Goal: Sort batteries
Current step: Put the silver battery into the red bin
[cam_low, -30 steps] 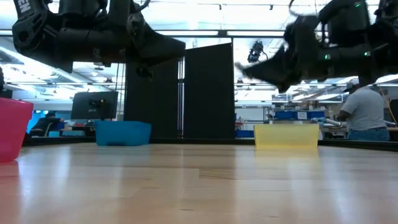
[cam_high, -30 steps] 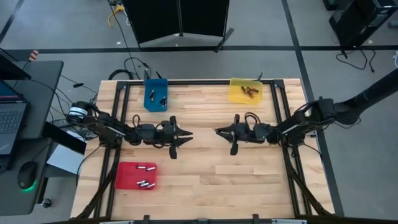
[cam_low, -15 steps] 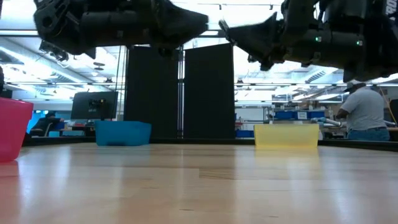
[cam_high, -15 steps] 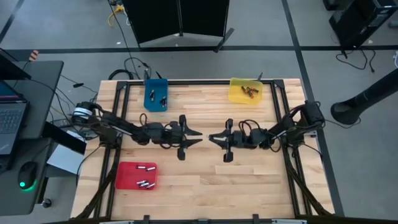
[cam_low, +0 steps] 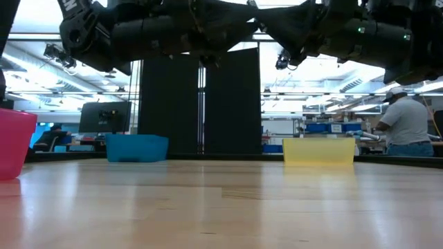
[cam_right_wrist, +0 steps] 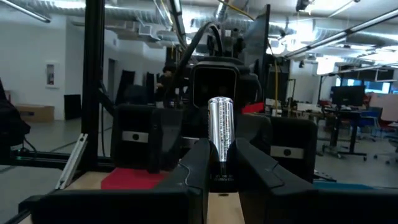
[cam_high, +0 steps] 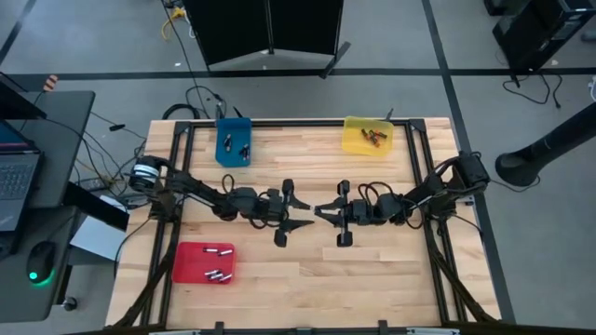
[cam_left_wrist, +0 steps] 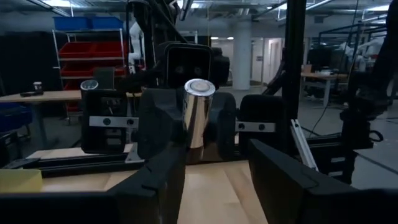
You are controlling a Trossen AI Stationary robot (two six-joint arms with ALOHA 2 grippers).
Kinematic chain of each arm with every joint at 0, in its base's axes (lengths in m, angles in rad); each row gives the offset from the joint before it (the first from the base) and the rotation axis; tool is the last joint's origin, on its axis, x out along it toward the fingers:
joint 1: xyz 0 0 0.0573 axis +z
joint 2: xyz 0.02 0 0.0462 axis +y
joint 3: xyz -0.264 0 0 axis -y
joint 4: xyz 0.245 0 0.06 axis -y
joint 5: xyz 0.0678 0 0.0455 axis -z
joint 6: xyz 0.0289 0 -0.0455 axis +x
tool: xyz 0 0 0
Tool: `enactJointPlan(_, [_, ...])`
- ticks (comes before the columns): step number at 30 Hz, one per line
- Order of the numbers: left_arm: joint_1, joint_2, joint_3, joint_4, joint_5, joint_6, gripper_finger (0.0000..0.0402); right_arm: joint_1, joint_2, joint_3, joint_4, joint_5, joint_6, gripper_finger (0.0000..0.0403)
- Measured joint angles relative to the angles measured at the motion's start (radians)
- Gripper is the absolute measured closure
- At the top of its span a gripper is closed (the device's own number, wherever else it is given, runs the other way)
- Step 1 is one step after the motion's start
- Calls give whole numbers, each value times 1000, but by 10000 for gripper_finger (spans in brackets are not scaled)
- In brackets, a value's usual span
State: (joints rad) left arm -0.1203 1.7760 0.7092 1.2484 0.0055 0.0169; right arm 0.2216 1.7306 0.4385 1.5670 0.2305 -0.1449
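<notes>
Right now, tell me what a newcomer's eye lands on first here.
The two grippers meet nose to nose above the table's middle: the right gripper pinches a silvery battery upright, and the left gripper faces it with its fingers partly open. Next come three bright trays: blue and yellow on the table's far side, red at the near left, each holding a few batteries.

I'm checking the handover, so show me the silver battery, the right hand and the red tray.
silver battery (cam_right_wrist: 220, 124): right wrist view, middle of its shiny side.
right hand (cam_right_wrist: 220, 163): right wrist view, between its fingertips, shut on the battery.
red tray (cam_high: 189, 263): high view, bare floor of the tray.
</notes>
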Motion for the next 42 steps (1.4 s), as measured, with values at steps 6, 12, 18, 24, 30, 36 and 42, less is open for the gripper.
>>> enactJointPlan(6, [0,1,-3,37,-35,17,218,2,-1,0,3,-4,-9,341])
enactJointPlan(12, [0,1,-4,72,-37,33,218,4,-1,1,3,-4,-16,341])
enactJointPlan(18, [3,-4,-29,179,-68,82,218,7,5,-1,-34,-10,-16,341])
enactJointPlan(24, [2,-4,-53,232,-50,80,218,6,3,-1,-19,-14,-16,341])
enactJointPlan(30, [3,-2,-53,198,5,58,218,7,3,8,-12,-14,-18,341])
enactJointPlan(36, [3,-2,-52,183,11,57,218,12,3,31,-11,-23,-42,341])
enactJointPlan(42, [3,-2,-7,137,51,56,218,12,3,31,-14,-24,-42,341])
